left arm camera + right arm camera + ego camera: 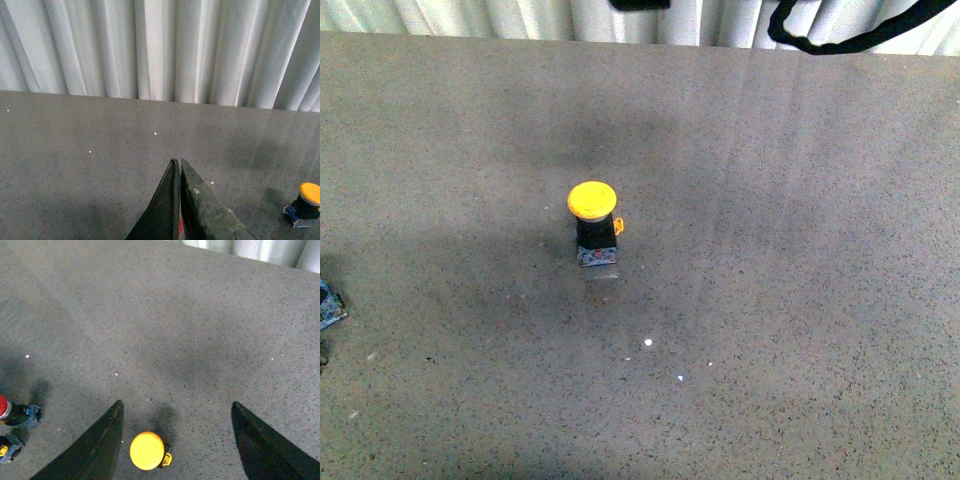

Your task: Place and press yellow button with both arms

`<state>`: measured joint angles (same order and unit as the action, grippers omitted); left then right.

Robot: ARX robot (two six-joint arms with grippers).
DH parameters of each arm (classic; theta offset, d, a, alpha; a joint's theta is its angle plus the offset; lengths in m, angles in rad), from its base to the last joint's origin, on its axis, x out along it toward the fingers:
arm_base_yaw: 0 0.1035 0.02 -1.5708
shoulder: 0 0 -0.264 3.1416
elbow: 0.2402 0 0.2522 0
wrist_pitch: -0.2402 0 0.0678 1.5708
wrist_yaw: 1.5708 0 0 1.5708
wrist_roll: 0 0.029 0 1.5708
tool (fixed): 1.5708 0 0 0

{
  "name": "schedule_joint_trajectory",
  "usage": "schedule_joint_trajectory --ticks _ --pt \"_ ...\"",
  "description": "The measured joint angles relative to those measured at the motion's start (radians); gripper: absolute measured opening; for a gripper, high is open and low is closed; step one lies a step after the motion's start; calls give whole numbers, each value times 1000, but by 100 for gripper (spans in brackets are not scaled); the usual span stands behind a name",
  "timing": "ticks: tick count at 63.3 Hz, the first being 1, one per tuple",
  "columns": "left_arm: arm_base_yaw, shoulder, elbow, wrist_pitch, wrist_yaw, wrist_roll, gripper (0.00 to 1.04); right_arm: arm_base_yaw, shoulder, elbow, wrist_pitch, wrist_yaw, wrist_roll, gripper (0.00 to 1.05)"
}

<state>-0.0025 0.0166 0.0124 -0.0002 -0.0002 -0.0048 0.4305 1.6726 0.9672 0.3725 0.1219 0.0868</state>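
The yellow button (594, 222) stands upright on the grey speckled table, near its middle, with a domed yellow cap, black body, yellow side tab and bluish base. It shows small in the left wrist view (306, 205) and from above in the right wrist view (147, 451). My right gripper (176, 407) is open and empty above the button, which lies between the two fingers, nearer one of them. My left gripper (177, 161) is shut and empty, off to the side of the button. Only a dark part of an arm shows at the top edge of the front view.
A red-capped button (10, 411) and another small switch (7, 448) sit on the table in the right wrist view. A bluish switch base (328, 305) pokes in at the front view's left edge. White curtains (160, 50) hang behind the table's far edge. A black cable (850, 35) dangles at top.
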Motion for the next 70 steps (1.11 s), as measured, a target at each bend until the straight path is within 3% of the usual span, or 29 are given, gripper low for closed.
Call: schedule_joint_trajectory --ticks 6,10,18,33,59,64,70 --pt "0 0 0 0 0 0 1 -27 -58 -222 407 226 -53 37" --pt "0 0 0 0 0 0 1 -74 -128 -338 528 225 -62 24" --pt "0 0 0 0 1 0 1 -138 -256 -493 582 171 -74 1" --pt "0 0 0 0 0 0 1 -225 -425 -690 587 71 -81 1" --pt "0 0 0 0 0 0 1 -329 -715 -867 470 -26 -81 1" --pt "0 0 0 0 0 0 1 -343 -727 -906 510 -38 -81 1" --pt "0 0 0 0 0 0 1 -409 -789 -937 456 -115 -81 1"
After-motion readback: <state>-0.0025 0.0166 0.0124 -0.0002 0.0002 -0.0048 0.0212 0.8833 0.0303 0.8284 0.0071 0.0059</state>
